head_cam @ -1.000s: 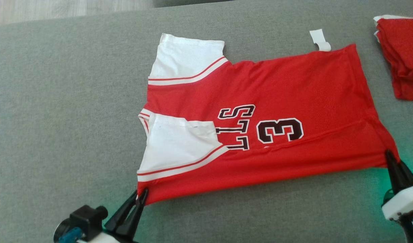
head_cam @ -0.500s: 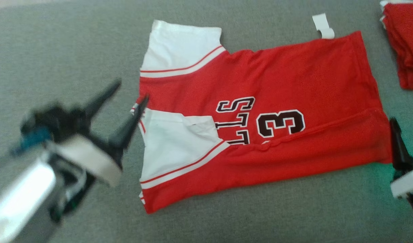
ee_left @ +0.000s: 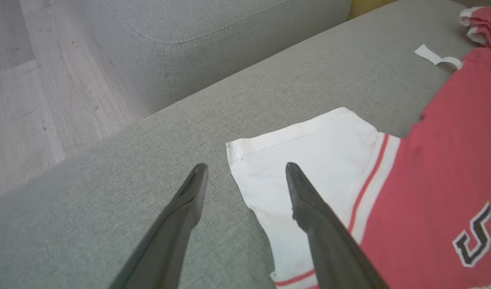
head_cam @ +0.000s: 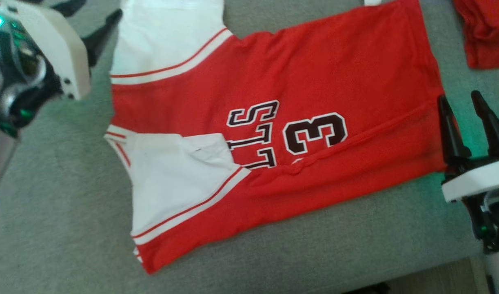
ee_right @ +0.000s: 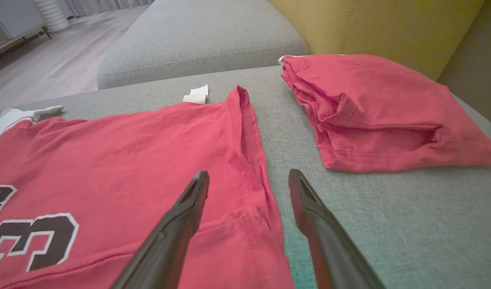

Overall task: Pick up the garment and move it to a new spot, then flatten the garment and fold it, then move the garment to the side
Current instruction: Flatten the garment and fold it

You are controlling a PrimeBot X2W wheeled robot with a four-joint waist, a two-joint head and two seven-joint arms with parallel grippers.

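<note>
Grey cushion [head_cam: 49,212] bears jersey [head_cam: 322,61] and folded garment [ee_right: 382,108]

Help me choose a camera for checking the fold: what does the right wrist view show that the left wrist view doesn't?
Right wrist view, not the left: the right gripper, open astride the hem, the number 3, and the folded red garment in full.
Left wrist view, not the right: the left gripper, open at the corner of the white sleeve, which lies spread in full.
Both: the red jersey, its white tag, the grey cushion and the wooden floor.
</note>
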